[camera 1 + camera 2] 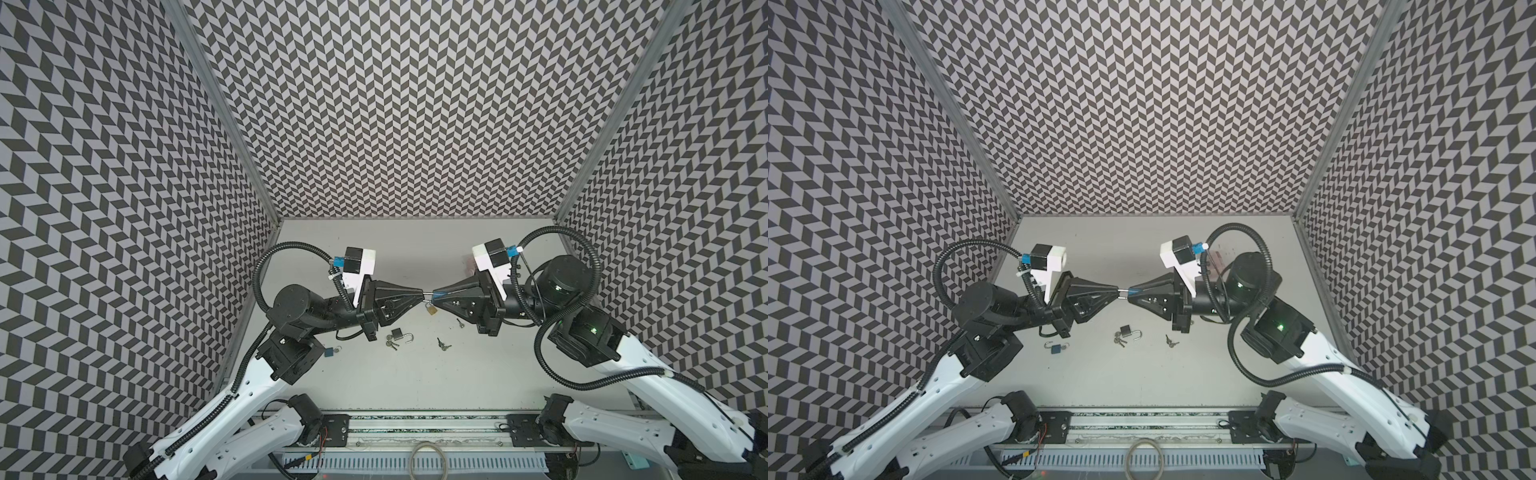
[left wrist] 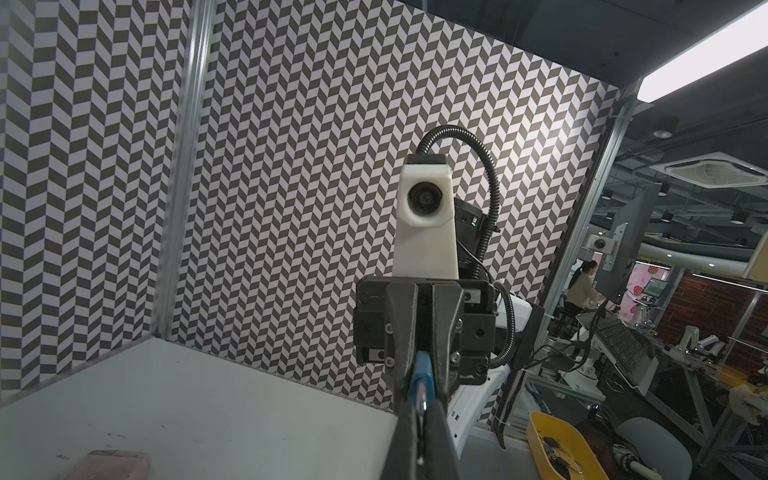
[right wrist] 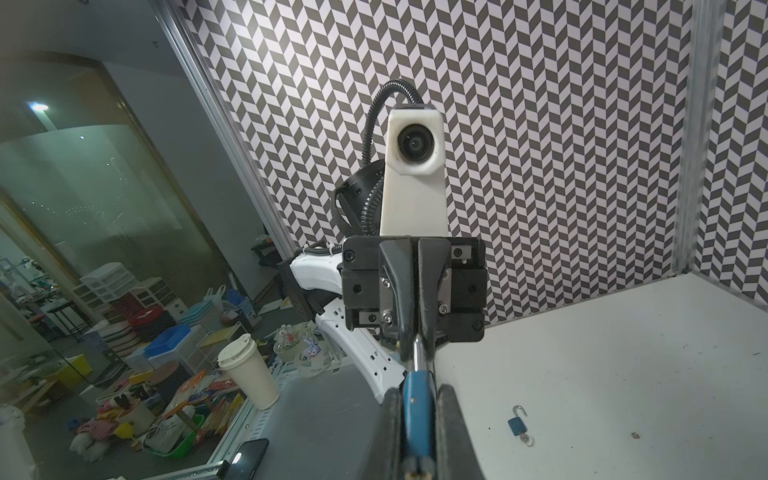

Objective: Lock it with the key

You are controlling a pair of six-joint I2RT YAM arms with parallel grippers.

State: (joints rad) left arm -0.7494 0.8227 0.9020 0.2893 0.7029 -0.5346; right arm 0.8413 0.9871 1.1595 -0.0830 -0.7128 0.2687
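While aloft, padlock point(image 3: 417, 397) inside right claw point(image 1: 435, 296).

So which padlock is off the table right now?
The blue padlock in mid-air: right gripper on its body, left gripper on its shackle. The brass padlock, the dark open-shackled one and the second blue one lie on the table.

white arms point(image 1: 216, 424), black joints point(image 1: 295, 307), ribbed black cables point(image 1: 291, 246).

A blue padlock point(image 3: 417, 407) sits largely hidden between the right gripper's point(image 1: 435, 294) fingers; a pink object point(image 2: 114, 465) is cropped by the left wrist view's edge.
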